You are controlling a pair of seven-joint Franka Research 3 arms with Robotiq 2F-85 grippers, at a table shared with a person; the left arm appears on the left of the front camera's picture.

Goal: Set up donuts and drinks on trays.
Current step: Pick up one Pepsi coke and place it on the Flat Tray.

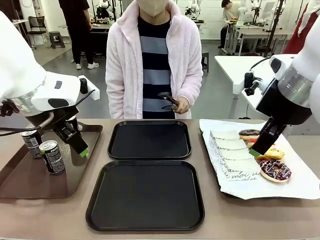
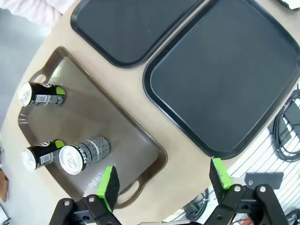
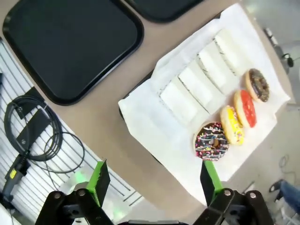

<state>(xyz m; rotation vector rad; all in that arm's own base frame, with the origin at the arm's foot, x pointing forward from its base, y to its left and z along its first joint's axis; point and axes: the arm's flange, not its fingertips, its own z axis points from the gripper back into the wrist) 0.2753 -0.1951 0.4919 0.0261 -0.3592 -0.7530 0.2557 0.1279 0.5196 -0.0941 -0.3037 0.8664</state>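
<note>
Donuts (image 3: 239,117): four lie bare in a row on the white paper (image 1: 300,186) at the robot's right end of the table (image 1: 45,217). From the near end they are a sprinkled chocolate one (image 3: 212,141), a yellow-iced one (image 3: 231,126), a red-iced one (image 3: 248,108) and a dark-glazed one (image 3: 258,85).
Boxes: a row of flat white boxes (image 1: 227,150) with black script lies on the same paper, just beside the donuts on the side towards the middle of the table.
Drinks: three dark cans (image 2: 84,153) stand upright on the brown tray (image 1: 25,181) at the robot's left end. Two are close together and the third (image 2: 42,93) stands apart. From the front, two of them (image 1: 52,156) are in plain sight.
Black trays: the far tray (image 1: 150,140) and the near tray (image 1: 145,196) lie mid-table, one behind the other with rims almost meeting, between the brown tray and the paper.
Left gripper (image 2: 164,180): it hangs above the brown tray just beside the cans, fingers spread wide with nothing between the green pads. From the front its tip (image 1: 81,150) points down at the tray floor.
Right gripper (image 3: 152,180): it hangs over the paper with its fingers wide apart and nothing between them. From the front its green tip (image 1: 256,151) sits in front of the donut row, by the yellow one.
Person: stands at the far side behind the far tray in a pale fleece jacket and striped top, one hand (image 1: 181,106) holding black tongs (image 1: 166,100) at waist height.
</note>
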